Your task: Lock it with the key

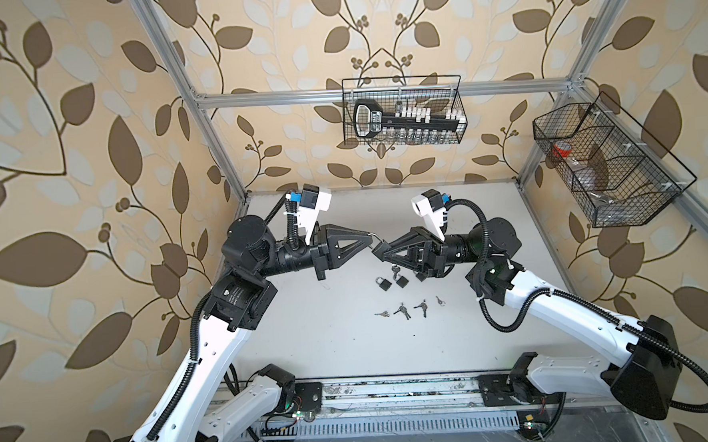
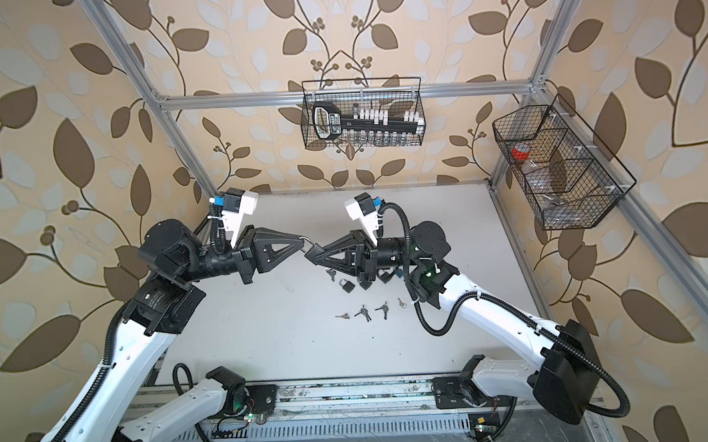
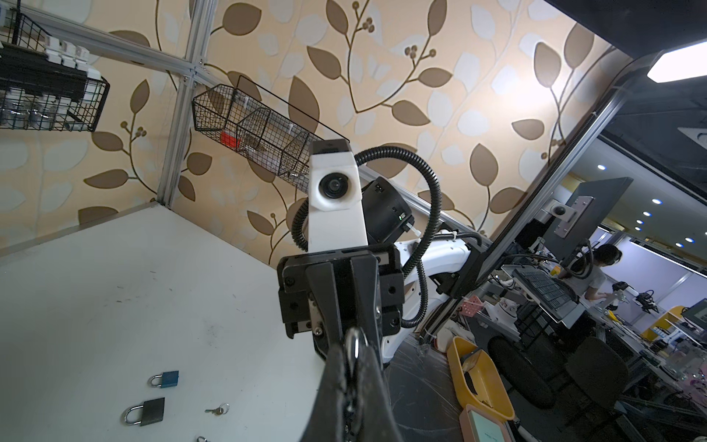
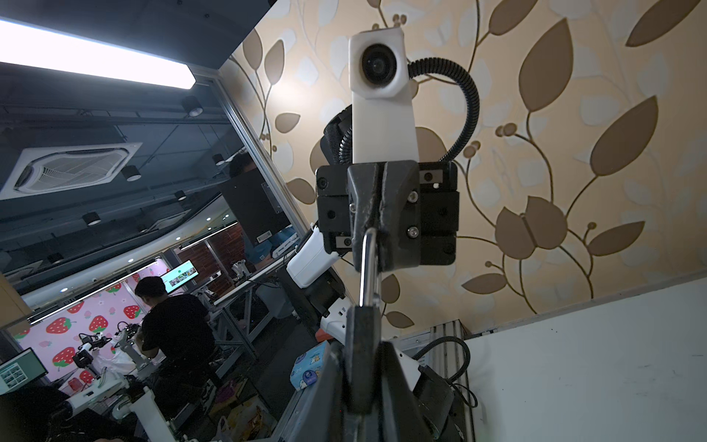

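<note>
Left claw (image 1: 366,234): clamped tight on the silver shackle (image 4: 369,260), mid-frame in both top views.
Right claw (image 1: 377,252): nearly closed, gripping the padlock (image 4: 362,336) by its body.
Padlock: held above the table (image 1: 330,348), between both claws.
Keys (image 1: 403,311): loose on the table, below centre.
Spare padlocks (image 1: 384,283): just under the right claw.

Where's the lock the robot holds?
In a top view the padlock hangs mid-scene, above the table, between the left pincer on its shackle and the right pincer on its body.
</note>
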`<state>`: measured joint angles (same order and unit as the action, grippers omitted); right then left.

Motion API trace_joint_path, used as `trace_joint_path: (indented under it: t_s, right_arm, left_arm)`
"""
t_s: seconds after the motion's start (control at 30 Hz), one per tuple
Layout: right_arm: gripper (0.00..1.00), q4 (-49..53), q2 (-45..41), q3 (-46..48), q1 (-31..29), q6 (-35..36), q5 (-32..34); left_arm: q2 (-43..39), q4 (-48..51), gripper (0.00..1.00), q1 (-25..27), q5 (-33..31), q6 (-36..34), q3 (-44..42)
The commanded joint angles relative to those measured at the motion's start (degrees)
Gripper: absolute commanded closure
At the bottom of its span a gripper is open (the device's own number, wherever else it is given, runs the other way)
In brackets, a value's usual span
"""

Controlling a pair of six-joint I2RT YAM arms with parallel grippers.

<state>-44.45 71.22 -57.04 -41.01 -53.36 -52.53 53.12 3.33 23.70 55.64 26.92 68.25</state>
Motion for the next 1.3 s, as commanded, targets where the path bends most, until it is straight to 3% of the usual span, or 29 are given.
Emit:
trace_joint_path:
  t_s: [0.0, 0.13, 0.37, 0.77, 1.1, 1.27]
  right_arm:
    - [1.00, -5.24, -1.32, -3.58, -0.81, 0.39, -1.20]
    - [1.00, 1.52, -1.04, -5.19, -0.81, 5.44, 1.90]
    - [1.00, 4.91, -0.03, -6.97, -0.65, 7.57, 4.13]
    - [1.00, 0.04, -3.19, -6.04, 4.00, 2.43, 9.73]
    - [1.00, 3.54, -0.65, -9.66, 4.00, 3.62, 9.28]
    - [1.00, 3.56, -2.03, -9.27, 4.23, 4.61, 10.96]
  left_arm:
    - [1.37, 0.72, 1.00, 0.53, -0.01, -1.00, -2.30]
    - [1.55, 1.61, 1.00, 1.81, 0.56, -1.83, -3.07]
    - [1.72, 2.07, 1.00, 4.26, 0.44, -2.16, -5.10]
    - [1.24, 6.39, 1.00, 6.12, 1.36, -5.25, -8.30]
    - [4.34, 8.42, 1.00, 12.56, -0.66, -7.85, -8.00]
    - [4.50, 9.56, 1.00, 13.07, -2.24, -8.87, -8.01]
